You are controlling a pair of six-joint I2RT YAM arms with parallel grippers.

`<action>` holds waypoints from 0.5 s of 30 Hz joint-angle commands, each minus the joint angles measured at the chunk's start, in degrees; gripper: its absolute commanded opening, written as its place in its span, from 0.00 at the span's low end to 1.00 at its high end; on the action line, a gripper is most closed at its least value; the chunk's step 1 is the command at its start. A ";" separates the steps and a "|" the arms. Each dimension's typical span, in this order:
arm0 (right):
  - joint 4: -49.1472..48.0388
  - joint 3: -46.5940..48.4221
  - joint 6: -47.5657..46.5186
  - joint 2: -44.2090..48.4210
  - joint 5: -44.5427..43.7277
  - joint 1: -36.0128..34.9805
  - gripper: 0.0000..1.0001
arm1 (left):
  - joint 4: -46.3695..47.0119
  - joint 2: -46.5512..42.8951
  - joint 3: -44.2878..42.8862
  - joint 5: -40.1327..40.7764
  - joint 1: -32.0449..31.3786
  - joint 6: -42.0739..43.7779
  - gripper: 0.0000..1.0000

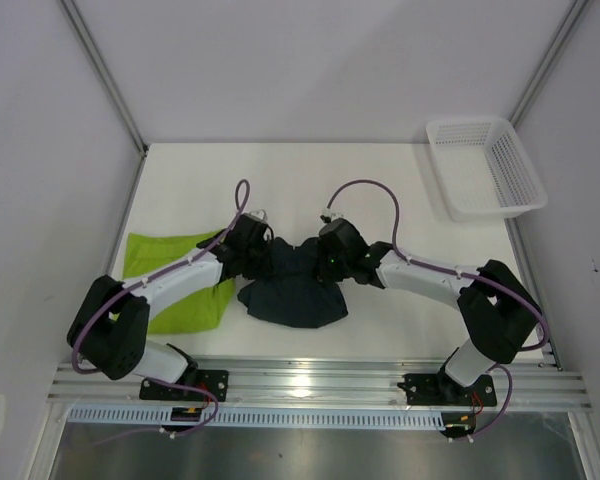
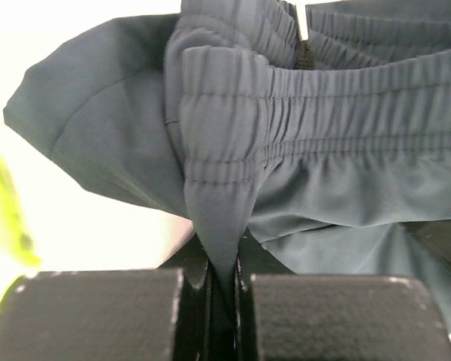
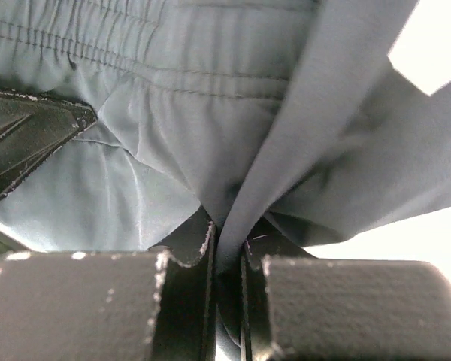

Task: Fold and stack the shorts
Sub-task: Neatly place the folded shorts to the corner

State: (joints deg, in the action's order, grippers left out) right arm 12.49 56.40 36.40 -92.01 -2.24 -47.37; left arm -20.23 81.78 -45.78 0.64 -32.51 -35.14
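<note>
The dark navy-teal shorts [image 1: 295, 290] hang bunched between my two grippers at the table's middle. My left gripper [image 1: 252, 262] is shut on the fabric at the left end of the waistband [image 2: 286, 113], and the cloth runs down between its fingers [image 2: 222, 278]. My right gripper [image 1: 330, 262] is shut on a fold of the same shorts [image 3: 173, 150] at its right side [image 3: 229, 263]. The lime green shorts [image 1: 170, 275] lie flat on the table at the left, partly under my left arm; a blurred green edge shows in the left wrist view [image 2: 4, 218].
A white mesh basket [image 1: 485, 165] stands at the back right corner. White walls and metal posts close in the table on the left, right and back. The arm bases sit on the rail [image 1: 310, 385] along the near edge.
</note>
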 commanded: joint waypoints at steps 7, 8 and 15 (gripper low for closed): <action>6.92 17.40 -1.07 0.96 -1.10 -2.72 0.00 | -19.82 -6.98 -19.06 3.49 3.67 6.65 0.00; 7.28 18.91 -1.16 0.52 -0.84 -2.81 0.00 | -21.42 -6.90 -20.39 3.14 4.55 7.35 0.00; 7.02 30.86 -0.63 -5.37 1.45 -5.09 0.00 | -31.44 -8.03 -30.67 0.85 16.31 12.02 0.00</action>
State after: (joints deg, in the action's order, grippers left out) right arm 19.84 81.97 35.99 -94.59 -1.85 -51.07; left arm -44.86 76.49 -72.66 2.70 -20.47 -26.72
